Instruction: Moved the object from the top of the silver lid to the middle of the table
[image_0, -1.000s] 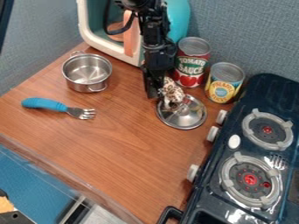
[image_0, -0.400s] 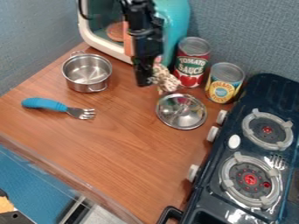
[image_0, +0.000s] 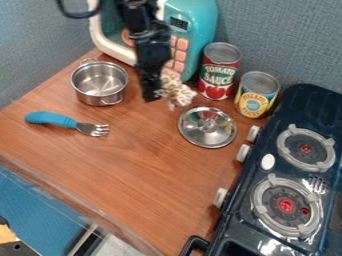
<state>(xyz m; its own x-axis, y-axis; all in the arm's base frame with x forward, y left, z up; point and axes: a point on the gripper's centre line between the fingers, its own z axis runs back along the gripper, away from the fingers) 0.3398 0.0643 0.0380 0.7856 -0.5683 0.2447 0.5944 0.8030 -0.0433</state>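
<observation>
A black robot arm hangs down from the top, its claw (image_0: 159, 95) clenched on a brown-and-white spotted toy (image_0: 178, 94), held up over the wooden bench (image_0: 133, 175) between the silver pot (image_0: 99, 82) and the silver lid (image_0: 208, 129). The toy is off the lid, near its rim. Behind is a teal toy microwave (image_0: 194, 30); two cans, red (image_0: 219, 75) and yellow (image_0: 256, 97), stand beside the lid. A blue-handled fork (image_0: 52, 118) lies near the pot.

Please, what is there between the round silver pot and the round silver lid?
The camera view shows the black gripper and the brown-and-white spotted object it holds, over the brown wooden table between the pot and the lid.
</observation>
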